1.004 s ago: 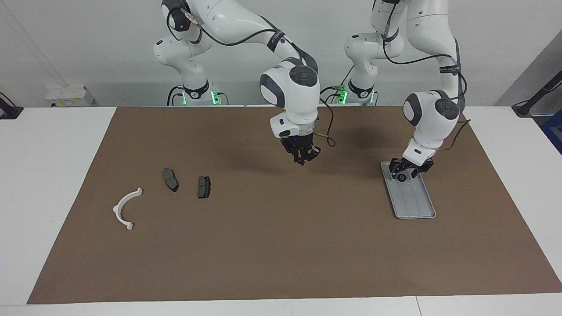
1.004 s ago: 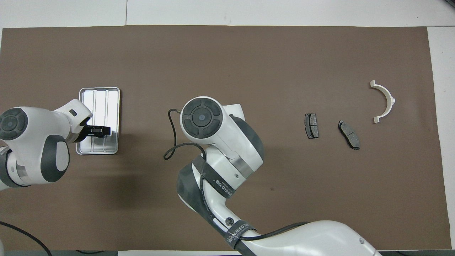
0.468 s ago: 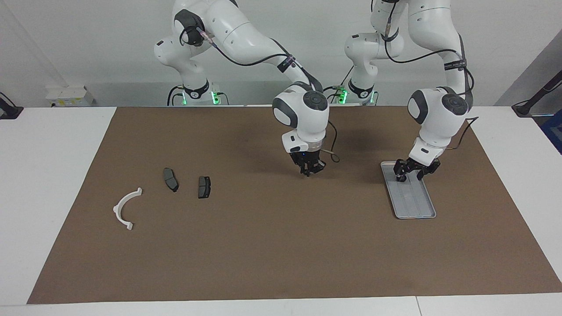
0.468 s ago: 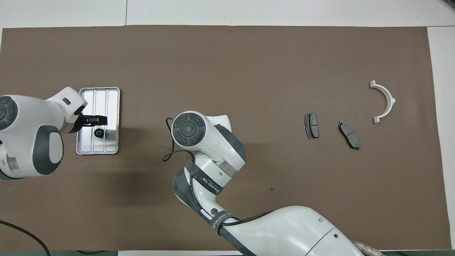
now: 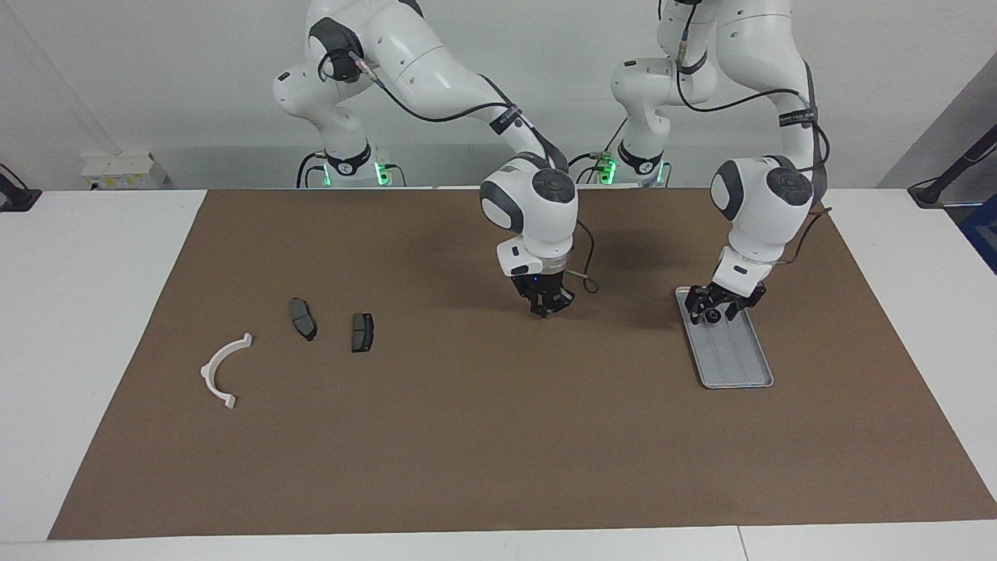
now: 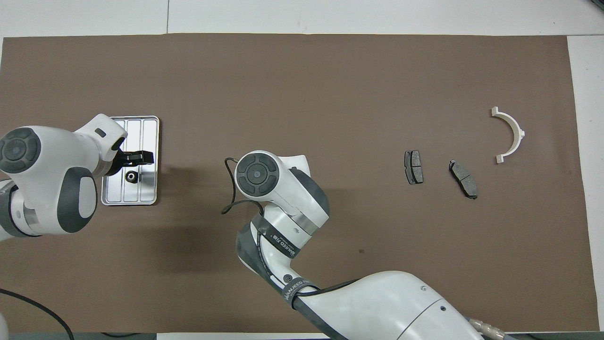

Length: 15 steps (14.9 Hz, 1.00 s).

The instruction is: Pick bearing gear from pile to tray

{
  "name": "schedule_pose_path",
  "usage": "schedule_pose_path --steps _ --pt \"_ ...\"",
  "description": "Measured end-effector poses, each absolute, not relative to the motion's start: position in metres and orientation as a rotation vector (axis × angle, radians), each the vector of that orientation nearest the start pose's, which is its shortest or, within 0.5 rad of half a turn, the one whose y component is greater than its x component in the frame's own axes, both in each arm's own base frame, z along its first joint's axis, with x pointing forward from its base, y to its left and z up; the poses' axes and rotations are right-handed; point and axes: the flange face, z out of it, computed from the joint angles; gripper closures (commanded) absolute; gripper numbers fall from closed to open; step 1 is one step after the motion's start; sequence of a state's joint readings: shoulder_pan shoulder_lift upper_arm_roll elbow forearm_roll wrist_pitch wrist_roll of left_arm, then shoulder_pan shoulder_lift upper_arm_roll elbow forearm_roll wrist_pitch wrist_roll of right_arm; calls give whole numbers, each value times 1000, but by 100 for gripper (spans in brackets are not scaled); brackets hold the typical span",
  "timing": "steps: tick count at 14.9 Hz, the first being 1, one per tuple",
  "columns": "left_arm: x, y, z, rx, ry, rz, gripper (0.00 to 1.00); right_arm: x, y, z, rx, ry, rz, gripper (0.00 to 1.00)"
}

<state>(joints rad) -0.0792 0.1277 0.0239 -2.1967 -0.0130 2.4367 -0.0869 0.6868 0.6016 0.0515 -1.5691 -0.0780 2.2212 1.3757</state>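
Two glossy white arms (image 5: 436,62), dark grey joint caps, black cables, black fingers (image 5: 545,305), green base lights

facing: high, toward robots; overhead: steeply down; shared: brown mat (image 5: 498,436)

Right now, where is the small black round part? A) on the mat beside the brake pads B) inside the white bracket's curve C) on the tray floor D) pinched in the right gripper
C: the black round part lies on the floor of the tray, with the left gripper open above the tray and not holding it.
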Motion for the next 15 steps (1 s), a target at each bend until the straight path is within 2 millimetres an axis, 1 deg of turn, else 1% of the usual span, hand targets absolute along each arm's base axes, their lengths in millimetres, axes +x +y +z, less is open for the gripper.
schedule_pose_path --steps 1,3,4,5,6,7,11,13,14,15 --pt "557 -33 337 -3151 -84 -176 20 526 467 296 -2974 923 -85 100" --pt "556 -48 336 -3154 -123 -182 20 526 468 296 -2973 923 -86 100" --pt "556 -56 336 -3156 -133 -189 20 526 468 296 -2973 923 -86 73" --pt "555 -63 336 -3158 -137 -193 20 526 468 296 -2973 923 -86 41" --pt "554 -69 336 -3159 -141 -195 20 526 468 296 -2973 923 -86 13" --pt "553 -72 335 -3160 -142 -194 20 526 468 296 -2973 923 -86 0" --pt "553 -71 332 -3159 -158 -196 20 525 469 299 -2973 920 -87 0" --pt "553 -73 332 -3159 -193 -198 20 527 470 307 -2983 925 -82 0" --pt "552 -79 332 -3160 -214 -197 20 529 470 313 -2987 927 -83 0" --pt "550 -91 332 -3162 -230 -197 20 533 470 320 -2989 926 -98 0"
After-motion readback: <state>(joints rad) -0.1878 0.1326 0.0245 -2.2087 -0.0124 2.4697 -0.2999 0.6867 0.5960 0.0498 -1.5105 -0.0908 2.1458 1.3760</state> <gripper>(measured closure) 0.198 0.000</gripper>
